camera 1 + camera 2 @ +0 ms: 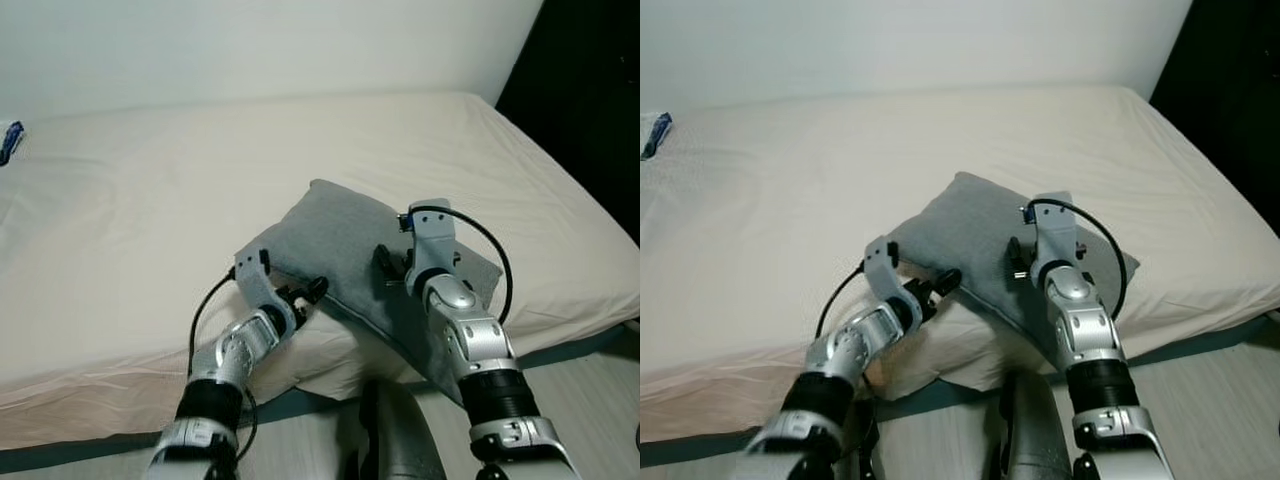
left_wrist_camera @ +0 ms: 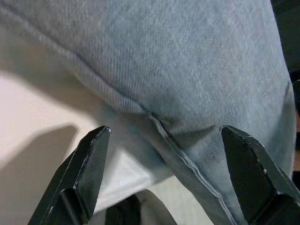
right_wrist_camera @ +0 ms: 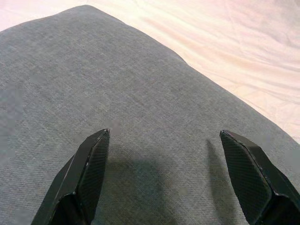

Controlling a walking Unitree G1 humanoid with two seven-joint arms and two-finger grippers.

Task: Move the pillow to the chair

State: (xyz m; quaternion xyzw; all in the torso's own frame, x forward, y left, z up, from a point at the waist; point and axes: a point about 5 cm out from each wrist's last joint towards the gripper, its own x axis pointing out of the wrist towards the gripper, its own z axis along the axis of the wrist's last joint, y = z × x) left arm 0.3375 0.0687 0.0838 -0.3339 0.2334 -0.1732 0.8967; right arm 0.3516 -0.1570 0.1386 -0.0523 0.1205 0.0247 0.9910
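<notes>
A grey fabric pillow (image 1: 350, 240) lies on the cream bed (image 1: 150, 200) near its front edge, one corner hanging over that edge. My left gripper (image 1: 305, 293) is at the pillow's near left seam, open, its fingers (image 2: 89, 164) spread to either side of the seam (image 2: 154, 124). My right gripper (image 1: 385, 265) is open over the pillow's top face (image 3: 140, 117), fingertips (image 3: 89, 164) just above or touching the cloth. Nothing is held.
The bed fills most of the scene, with a white wall (image 1: 250, 40) behind it. A small blue item (image 1: 8, 140) lies at the bed's far left. A dark gap (image 1: 590, 90) runs along the bed's right side. Pale floor (image 1: 580, 380) shows below.
</notes>
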